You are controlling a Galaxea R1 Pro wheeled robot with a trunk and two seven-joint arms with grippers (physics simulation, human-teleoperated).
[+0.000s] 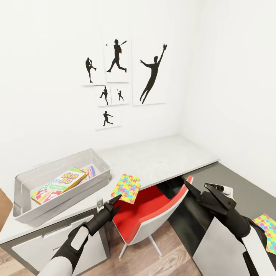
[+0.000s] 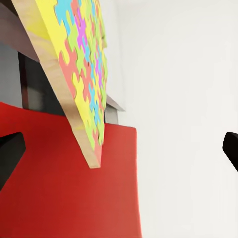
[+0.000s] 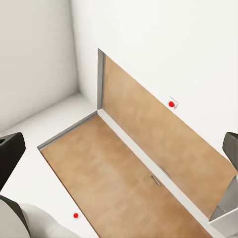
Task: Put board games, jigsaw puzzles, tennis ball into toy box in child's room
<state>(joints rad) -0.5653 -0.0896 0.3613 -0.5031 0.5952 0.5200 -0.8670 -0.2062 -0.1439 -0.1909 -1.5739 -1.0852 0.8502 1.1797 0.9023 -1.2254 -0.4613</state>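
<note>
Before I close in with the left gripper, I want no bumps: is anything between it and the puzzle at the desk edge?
Nothing visible. The left gripper is open just short of the puzzle, which overhangs the desk edge. The red chair sits below, not between them.

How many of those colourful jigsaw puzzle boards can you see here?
2. One puzzle board lies at the front edge of the light grey desk, overhanging the red chair. The other puzzle board lies on the lower dark desk section at far right, partly cut off.
</note>
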